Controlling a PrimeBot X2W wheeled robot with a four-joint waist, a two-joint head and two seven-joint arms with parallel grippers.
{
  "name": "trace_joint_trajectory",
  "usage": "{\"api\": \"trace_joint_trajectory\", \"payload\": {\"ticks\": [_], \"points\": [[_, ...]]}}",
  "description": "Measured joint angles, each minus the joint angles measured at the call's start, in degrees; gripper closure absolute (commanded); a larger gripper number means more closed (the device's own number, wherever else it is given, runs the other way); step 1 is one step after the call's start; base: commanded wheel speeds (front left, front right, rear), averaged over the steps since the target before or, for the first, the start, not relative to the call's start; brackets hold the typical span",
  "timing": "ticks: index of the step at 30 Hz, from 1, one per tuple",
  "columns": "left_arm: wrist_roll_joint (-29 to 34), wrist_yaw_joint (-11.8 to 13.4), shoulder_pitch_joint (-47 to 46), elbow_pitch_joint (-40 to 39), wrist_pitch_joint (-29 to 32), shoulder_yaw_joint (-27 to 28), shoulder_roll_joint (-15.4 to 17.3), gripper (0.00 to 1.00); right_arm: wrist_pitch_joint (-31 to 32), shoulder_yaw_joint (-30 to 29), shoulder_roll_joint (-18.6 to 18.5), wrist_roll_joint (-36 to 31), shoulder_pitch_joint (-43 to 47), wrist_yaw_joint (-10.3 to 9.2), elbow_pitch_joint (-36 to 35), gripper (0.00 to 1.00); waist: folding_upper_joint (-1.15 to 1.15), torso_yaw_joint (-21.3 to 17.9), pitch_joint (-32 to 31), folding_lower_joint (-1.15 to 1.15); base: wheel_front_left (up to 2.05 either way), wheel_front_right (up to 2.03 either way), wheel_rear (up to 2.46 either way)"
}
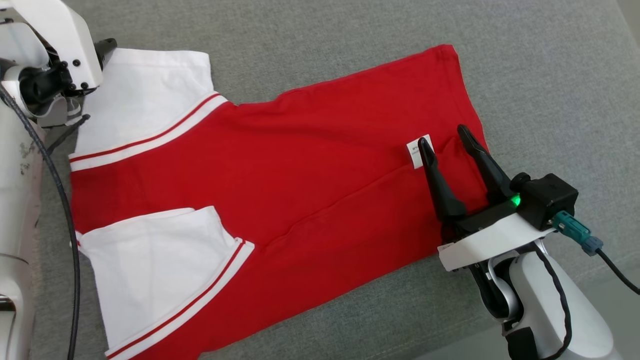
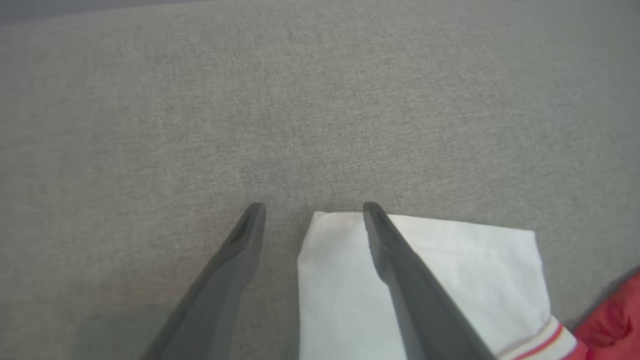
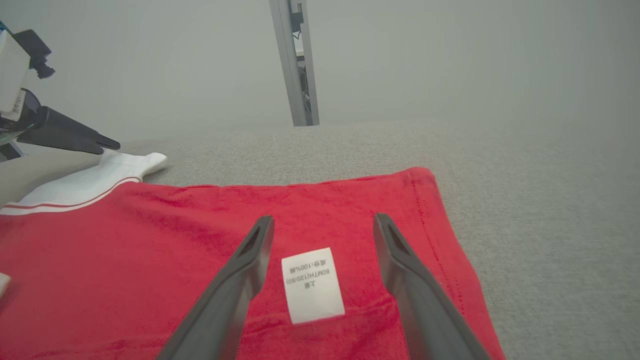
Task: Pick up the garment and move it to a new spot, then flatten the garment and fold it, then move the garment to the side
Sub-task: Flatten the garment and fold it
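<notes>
A grey woven surface (image 1: 350,40) lies under the red T-shirt (image 1: 300,175) on every side. The T-shirt is spread flat and slanted, with a long crease along its body. Both white sleeves (image 1: 155,270), trimmed with a thin red stripe, are at its left end. The hem is at its right end.

The right arm (image 1: 550,300) comes in from below the T-shirt's hem end. The left arm (image 1: 45,60) stands over the outer edge of the far sleeve.

The head view gives the whole T-shirt at once. The right wrist view adds a metal upright (image 3: 297,65) standing beyond the T-shirt's far edge.

The right gripper (image 1: 444,136) is over the hem end, its fingers spread wide and holding nothing. The tips are clear of the cloth.

The left gripper (image 2: 314,207) is also spread wide and empty. In its wrist view one finger lies over the far sleeve's corner and the other over bare grey cloth just beside that sleeve.

A white care label (image 3: 312,285) lies on the red cloth between the right gripper's fingers. The wrist view gives its print. From the head view one fingertip overlaps it.

A green light (image 1: 515,201) glows at the base of the right gripper, over the T-shirt's lower edge.
</notes>
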Motion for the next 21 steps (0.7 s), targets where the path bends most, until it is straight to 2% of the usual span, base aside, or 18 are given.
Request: {"api": "trace_joint_trajectory", "payload": {"ticks": [5, 6, 7, 8, 9, 10, 16, 21], "points": [[1.55, 0.30, -1.78, 1.98, 1.01, -1.62, 1.15, 0.01, 0.00, 0.18, 0.44, 0.00, -0.30, 0.00, 0.13, 0.00, 0.00, -1.24, 1.24, 0.00, 0.00, 0.00, 0.00], [1.74, 0.31, -1.80, 2.32, 1.31, -1.82, 1.27, 0.16, 0.00, 0.11, 0.56, 0.01, -0.30, 0.00, 0.25, 0.00, 0.00, -1.38, 1.28, 0.00, 0.00, 0.00, 0.00], [2.11, 0.32, -1.88, 2.56, 1.41, -2.26, 1.40, 0.45, 0.00, 0.09, 0.65, 0.02, -0.30, 0.00, 0.31, 0.00, 0.00, -1.46, 1.25, 0.00, 0.00, 0.00, 0.00], [2.44, 0.31, -2.01, 2.71, 1.47, -2.59, 1.53, 0.62, 0.00, 0.04, 0.68, 0.02, -0.30, 0.00, 0.34, 0.00, 0.00, -1.50, 1.17, 0.00, 0.00, 0.00, 0.00], [2.43, 0.29, -2.03, 2.89, 1.65, -2.66, 1.62, 0.93, 0.00, -0.01, 0.73, 0.02, -0.29, 0.00, 0.36, 0.00, 0.00, -1.51, 1.10, 0.00, 0.00, 0.00, 0.00], [2.45, 0.21, -2.03, 3.12, 1.88, -2.91, 1.69, 1.00, 0.00, -0.03, 0.77, 0.02, -0.27, 0.00, 0.43, 0.00, 0.00, -1.52, 1.02, 0.00, 0.00, 0.00, 0.00], [2.35, -1.03, -2.01, 3.34, 1.08, -3.45, 1.70, 1.00, 0.00, -0.78, 0.74, 0.00, -0.23, 0.00, 0.76, 0.00, 0.00, -1.07, 0.47, 0.00, 0.00, 0.00, 0.00], [1.74, -2.10, -2.02, 2.19, -2.10, -3.39, 1.14, 1.00, 0.00, -1.18, 0.57, -0.37, -0.37, 0.00, 0.91, 0.00, 0.00, -0.14, -0.06, 0.00, 0.00, 0.00, 0.00]]}}
